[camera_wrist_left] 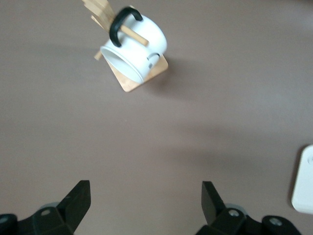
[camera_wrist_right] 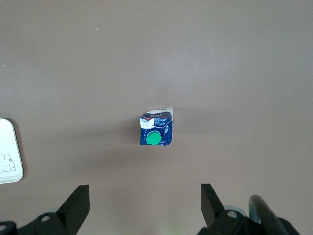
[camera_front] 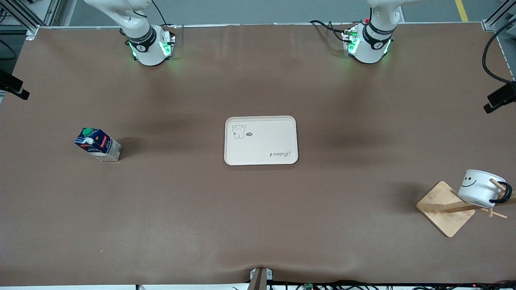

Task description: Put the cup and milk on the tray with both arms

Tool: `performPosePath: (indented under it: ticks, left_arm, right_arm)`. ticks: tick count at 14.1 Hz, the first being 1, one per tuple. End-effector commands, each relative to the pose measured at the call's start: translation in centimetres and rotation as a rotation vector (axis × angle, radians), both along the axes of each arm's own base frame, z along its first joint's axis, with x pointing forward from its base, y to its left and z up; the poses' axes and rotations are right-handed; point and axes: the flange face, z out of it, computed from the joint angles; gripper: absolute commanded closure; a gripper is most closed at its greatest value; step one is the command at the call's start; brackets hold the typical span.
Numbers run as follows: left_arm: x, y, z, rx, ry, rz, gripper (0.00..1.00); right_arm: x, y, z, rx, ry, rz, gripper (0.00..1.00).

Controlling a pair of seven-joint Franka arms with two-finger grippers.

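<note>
Your right gripper [camera_wrist_right: 142, 205], jaws apart, hung high over the upright milk [camera_wrist_right: 155, 128]. Your left gripper [camera_wrist_left: 145, 205], also spread, looked down toward the cup [camera_wrist_left: 137, 49], hung on its wooden stand [camera_front: 445, 207] toward that arm's end.

left claw [camera_wrist_left: 144, 200] open, raised; right claw [camera_wrist_right: 144, 203] open, raised.

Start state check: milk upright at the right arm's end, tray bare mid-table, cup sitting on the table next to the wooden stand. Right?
One thing is off. The cup is not on the table: it hangs tilted by its black handle on a peg of the wooden stand, as the front view shows. The milk does stand upright at the right arm's end, and the tray is bare mid-table.
</note>
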Motion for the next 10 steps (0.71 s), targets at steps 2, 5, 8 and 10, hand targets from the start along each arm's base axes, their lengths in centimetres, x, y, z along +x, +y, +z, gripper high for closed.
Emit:
performPosePath:
  ticks: [2,5,8,10]
  left_arm:
    - [1.2,1.6,-2.3,0.025,-0.061,0.033,0.0]
    - [-0.2,4.4,-4.9,0.028,-0.138,0.093,0.0]
    - [-1.0,5.8,-8.4,0.026,-0.224,0.133,0.0]
    - [-0.7,6.0,-10.2,-0.006,-0.287,0.16,0.0]
  right_arm:
    - [0.0,-0.1,0.2,0.019,-0.009,-0.007,0.0]
    - [0.0,-0.1,0.2,0.019,-0.009,-0.007,0.0]
    - [0.0,-0.2,0.2,0.019,-0.009,-0.008,0.0]
    - [0.0,-0.2,0.2,0.019,-0.009,-0.008,0.0]
